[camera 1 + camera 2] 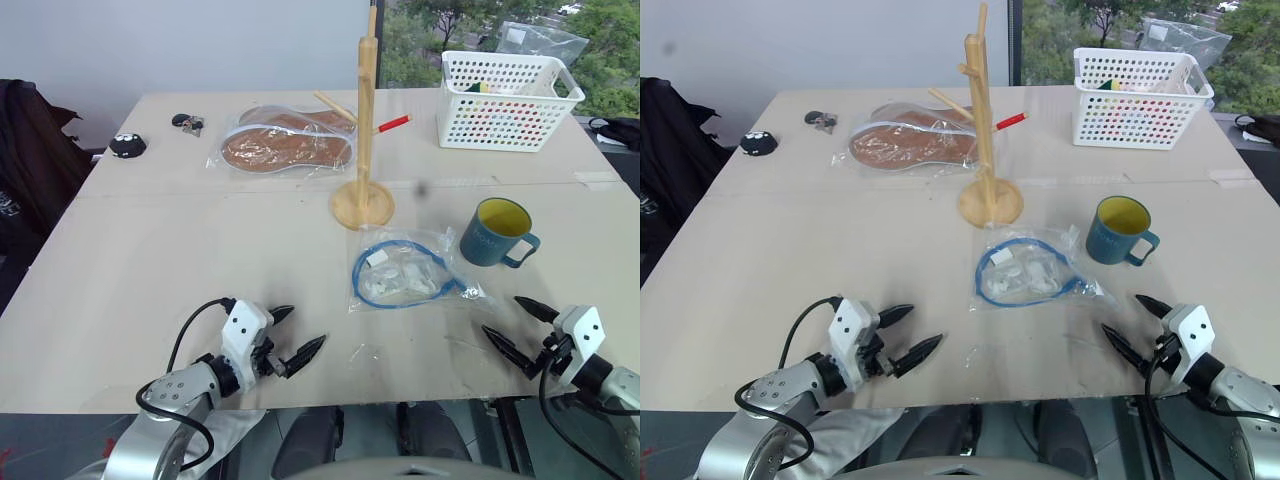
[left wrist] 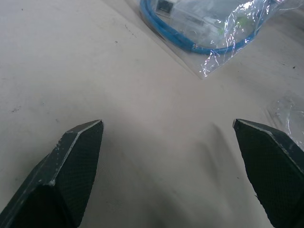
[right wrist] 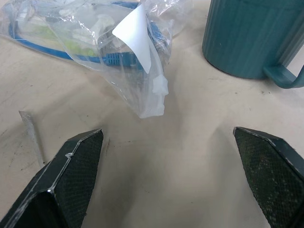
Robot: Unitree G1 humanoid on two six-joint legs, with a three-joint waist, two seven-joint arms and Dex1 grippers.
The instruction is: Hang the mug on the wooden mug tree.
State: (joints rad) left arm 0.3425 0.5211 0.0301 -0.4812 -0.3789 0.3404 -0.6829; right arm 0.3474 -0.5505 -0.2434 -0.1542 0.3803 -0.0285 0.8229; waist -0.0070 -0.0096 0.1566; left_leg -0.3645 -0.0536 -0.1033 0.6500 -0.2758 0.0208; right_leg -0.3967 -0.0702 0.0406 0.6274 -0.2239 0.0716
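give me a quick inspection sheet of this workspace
surface: beige table, taped seam across it
job's things: mug upright on the table, handle toward the right gripper; mug tree upright mid-table, pegs bare
clutter: bag with blue cable between tree and mug; bagged brown insoles; white basket; keys; small black item
grippers: left gripper open and empty; right gripper open and empty, near the mug
cables: black leads on both wrists
surroundings: window with trees behind; dark cloth at left edge
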